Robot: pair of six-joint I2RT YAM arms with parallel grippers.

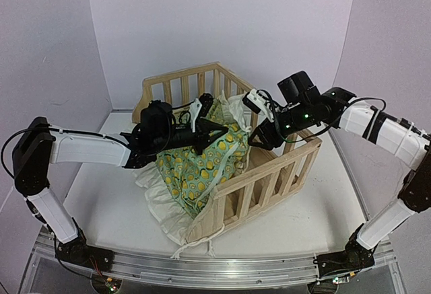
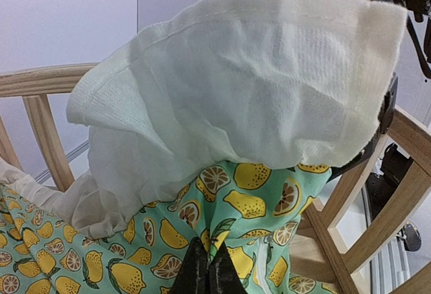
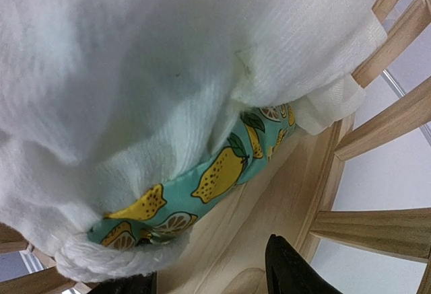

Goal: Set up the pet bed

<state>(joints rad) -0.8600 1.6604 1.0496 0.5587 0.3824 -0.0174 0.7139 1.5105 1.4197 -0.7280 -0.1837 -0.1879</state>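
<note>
Black fingertips of the left claw [image 2: 205,277] are pressed together on a pucker of the cushion [image 2: 250,198]. They pinch the green cloth printed with yellow lemons, and folds run outward from the grip. Ahead of that claw and above it, the cushion's cream ruffle [image 2: 236,72] billows up and fills most of its view. To its left, past the ruffle, a pale wooden rail of the pet bed [image 2: 40,79] runs across with upright slats under it. To its right, more slats slant past close by.

The right claw [image 3: 205,270] has its fingers standing apart. Bare pale wood of the bed shows through the gap, and nothing is clamped between them. Just above it hangs the cushion's edge, a strip of lemon print under a broad mass of ruffle. To its right, the bed's slats fan out.

From overhead, the two claws reach in over the bed from opposite sides. The left claw holds the cushion bunched up in the middle, and the right claw is just beside the cushion's raised far edge. Below the left claw, the cushion lies partly inside the bed and partly spilled over its low side onto the white table [image 1: 114,206].
</note>
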